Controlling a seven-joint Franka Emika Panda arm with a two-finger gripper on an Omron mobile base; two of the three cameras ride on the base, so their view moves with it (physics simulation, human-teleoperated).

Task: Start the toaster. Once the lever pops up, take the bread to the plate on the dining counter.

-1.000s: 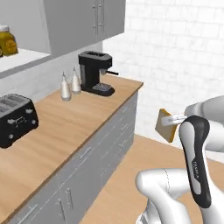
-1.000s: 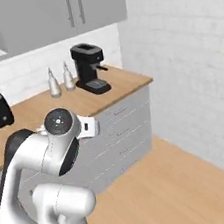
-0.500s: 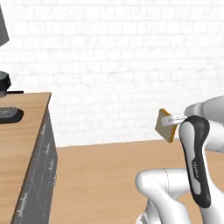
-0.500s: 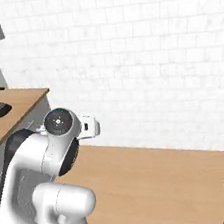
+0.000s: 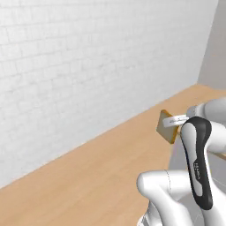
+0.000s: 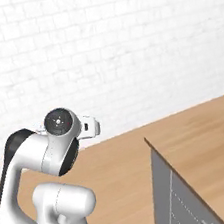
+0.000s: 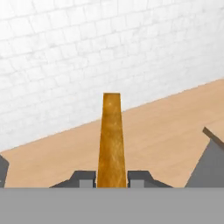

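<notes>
My gripper point(image 7: 111, 179) is shut on the bread point(image 7: 110, 140), a tan slice held edge-on and upright between the two dark fingertips point(image 7: 87, 178). From the left base view the bread point(image 5: 166, 127) sticks out to the left of the hand point(image 5: 175, 120), level with the upper arm and well above the floor. The toaster and the plate are out of view. I cannot tell whether the grey panel at the right belongs to the dining counter.
A white brick wall point(image 5: 88, 66) runs across ahead, with bare wooden floor point(image 5: 88, 176) below it. A grey panel with a thin dark top edge point(image 6: 179, 195) rises at the lower right, and its corner also stands to the right of the hand point(image 7: 211, 164).
The whole picture has swung: the kitchen counter with toaster and coffee machine slid off to the left, so the base has turned. The bread stays gripped in the same pose.
</notes>
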